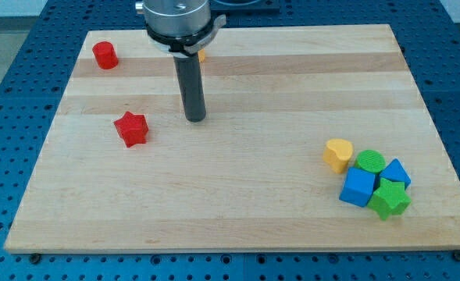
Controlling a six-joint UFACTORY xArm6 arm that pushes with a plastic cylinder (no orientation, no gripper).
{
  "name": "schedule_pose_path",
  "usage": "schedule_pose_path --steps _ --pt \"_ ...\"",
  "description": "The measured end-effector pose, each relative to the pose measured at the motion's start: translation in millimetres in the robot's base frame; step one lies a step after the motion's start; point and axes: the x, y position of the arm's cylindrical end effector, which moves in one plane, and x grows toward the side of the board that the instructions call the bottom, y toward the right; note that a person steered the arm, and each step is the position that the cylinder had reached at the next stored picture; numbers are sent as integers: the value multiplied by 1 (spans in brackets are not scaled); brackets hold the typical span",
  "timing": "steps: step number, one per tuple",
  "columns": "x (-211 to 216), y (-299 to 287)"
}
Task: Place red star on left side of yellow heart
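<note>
The red star (131, 128) lies on the wooden board at the view's left, about mid-height. The yellow heart (338, 154) lies far off at the view's lower right, at the left edge of a cluster of blocks. My tip (196, 119) rests on the board to the right of the red star and slightly higher, with a gap of about one block width between them. The heart is far to the tip's lower right.
A red cylinder (105, 55) stands at the upper left. A small yellow block (202, 55) is mostly hidden behind the rod. Right of the heart cluster a green cylinder (369, 163), a blue cube (358, 187), a blue block (396, 172) and a green star (390, 199).
</note>
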Motion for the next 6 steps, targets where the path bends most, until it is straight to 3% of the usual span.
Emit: schedule_pose_path --steps 1,2,4,6 --pt "-14 -3" --pt "-41 -63" --pt "-32 -109" --pt "-31 -119"
